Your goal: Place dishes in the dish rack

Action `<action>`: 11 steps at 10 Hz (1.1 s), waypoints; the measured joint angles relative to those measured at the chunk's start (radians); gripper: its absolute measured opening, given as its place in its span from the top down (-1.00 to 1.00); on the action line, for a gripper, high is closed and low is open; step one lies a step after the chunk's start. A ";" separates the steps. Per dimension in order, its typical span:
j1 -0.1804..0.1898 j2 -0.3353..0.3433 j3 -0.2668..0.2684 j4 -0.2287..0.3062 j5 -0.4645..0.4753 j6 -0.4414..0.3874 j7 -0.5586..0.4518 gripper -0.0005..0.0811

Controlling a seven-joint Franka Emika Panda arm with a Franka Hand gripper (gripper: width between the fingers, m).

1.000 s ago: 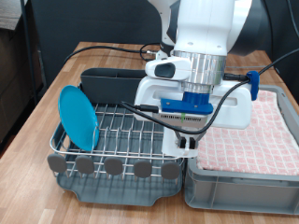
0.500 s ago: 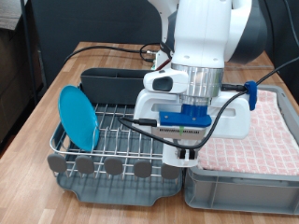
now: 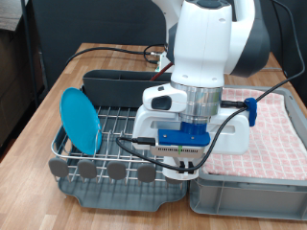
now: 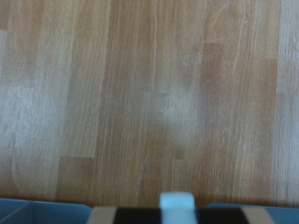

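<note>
The light-blue plate (image 3: 81,120) stands on edge in the left side of the dish rack (image 3: 120,134), a silver wire grid on a dark grey tray. My gripper (image 3: 183,167) hangs low over the rack's front right corner. It is shut on a small white thing, seemingly the white cup (image 3: 182,169). In the wrist view a white piece (image 4: 175,204) shows between two dark fingers, above wood-grain tabletop. The cup's handle is hidden. The wooden spoon's handle seemingly shows at the rack's rear caddy, just left of the arm.
A grey bin lined with pink checked cloth (image 3: 273,139) stands right of the rack in the exterior view. The rack's grey caddy (image 3: 107,84) is at its back and round grey discs (image 3: 106,171) line its front. Black cables (image 3: 134,53) trail behind on the wooden table (image 3: 53,96).
The gripper has come down and shifted slightly to the exterior view's left, from above the rack's right edge to low over its front right corner. The plate has not moved.
</note>
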 joint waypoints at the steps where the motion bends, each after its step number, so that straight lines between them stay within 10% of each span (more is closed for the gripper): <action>1: 0.000 0.009 -0.004 0.012 0.000 -0.011 0.000 0.81; 11: -0.059 0.118 0.046 0.162 0.046 -0.147 -0.062 0.81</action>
